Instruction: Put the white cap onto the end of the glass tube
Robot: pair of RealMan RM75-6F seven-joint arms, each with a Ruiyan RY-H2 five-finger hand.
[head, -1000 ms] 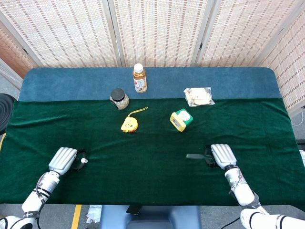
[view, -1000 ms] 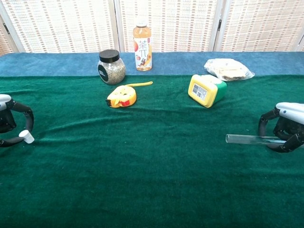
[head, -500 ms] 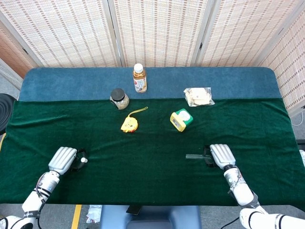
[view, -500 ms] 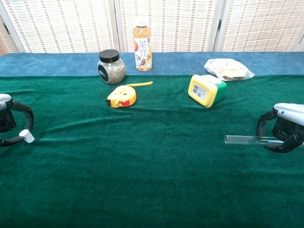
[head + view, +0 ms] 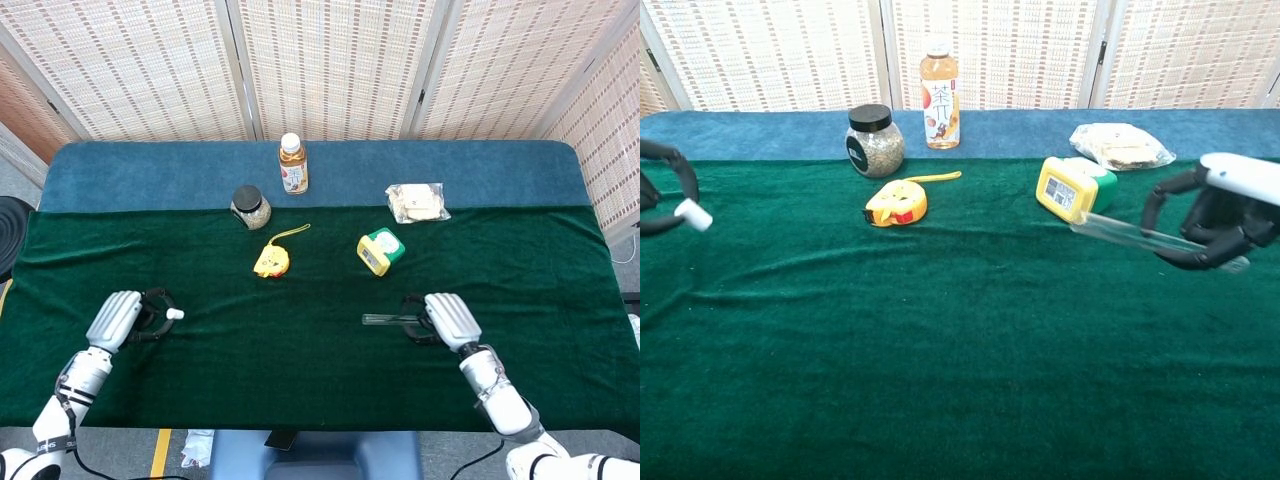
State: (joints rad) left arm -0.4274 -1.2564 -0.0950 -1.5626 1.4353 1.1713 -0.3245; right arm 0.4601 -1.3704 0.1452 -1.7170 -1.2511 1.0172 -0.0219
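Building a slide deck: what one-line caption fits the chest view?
Left hand holds the white cap, right hand holds the glass tube, both above the green cloth.

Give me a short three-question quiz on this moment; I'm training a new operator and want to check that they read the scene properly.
1. True or false: the white cap is already seated on the glass tube.
2. Which robot hand holds the tube? A) left robot hand B) right robot hand C) neither
3. Fill in: the object on the cloth between the jar and the yellow-green box is a yellow ____.

Key
1. False: the cap is pinched in the left robot hand, far across the table from the tube.
2. B: the right robot hand grips the tube, whose free end points toward the left hand.
3. Tape measure.
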